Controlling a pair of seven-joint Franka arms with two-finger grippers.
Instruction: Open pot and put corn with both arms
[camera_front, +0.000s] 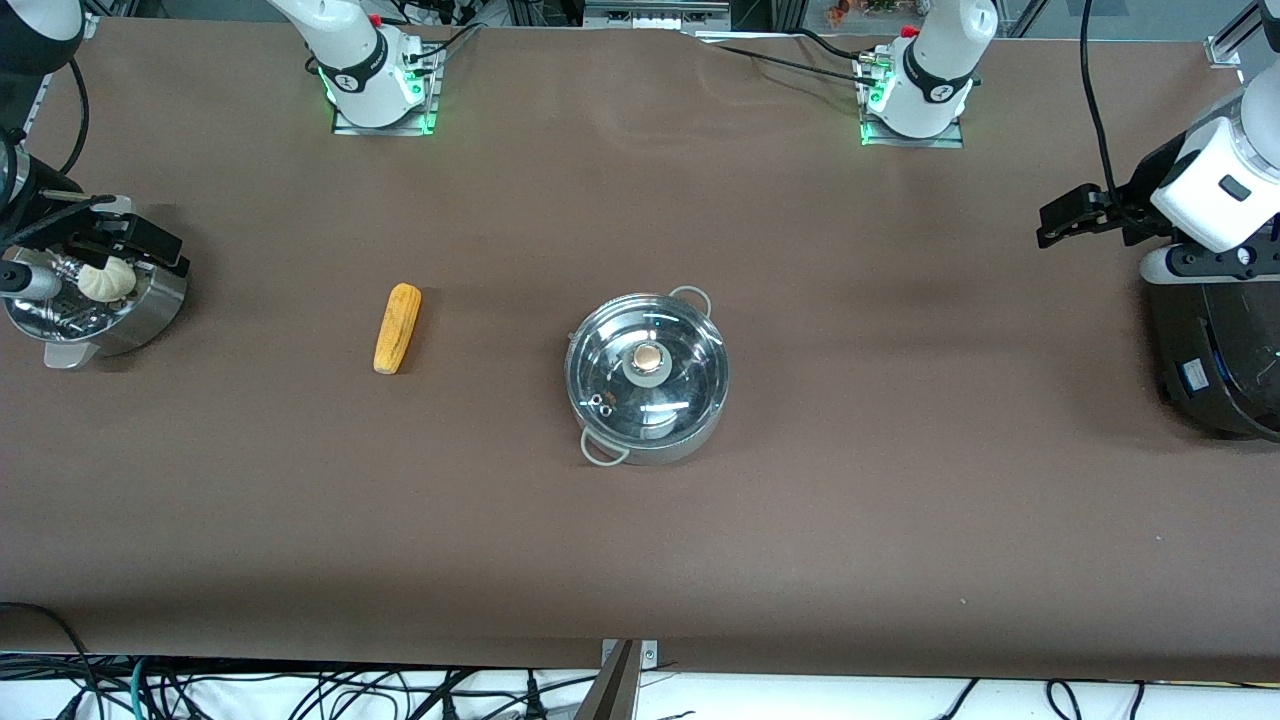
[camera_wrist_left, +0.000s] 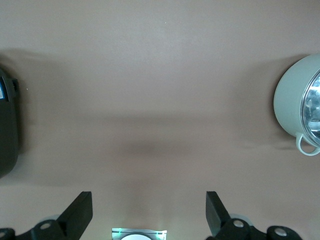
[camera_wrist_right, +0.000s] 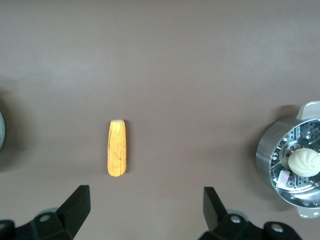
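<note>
Your pot (camera_front: 647, 378) sits mid-desk with its glass lid (camera_front: 648, 365) on, between the two end effectors. The corn (camera_front: 397, 327) lies flat beside it, toward the right arm's end. Your right end effector (camera_wrist_right: 145, 207) hangs above bare desk between the corn and the steamer basket (camera_front: 95, 305) holding a bun (camera_front: 106, 279), jaws spread wide, gripping nothing. Your left end effector (camera_wrist_left: 149, 212) hovers over bare desk between the pot and the black cooker (camera_front: 1215, 350), equally wide and empty.
</note>
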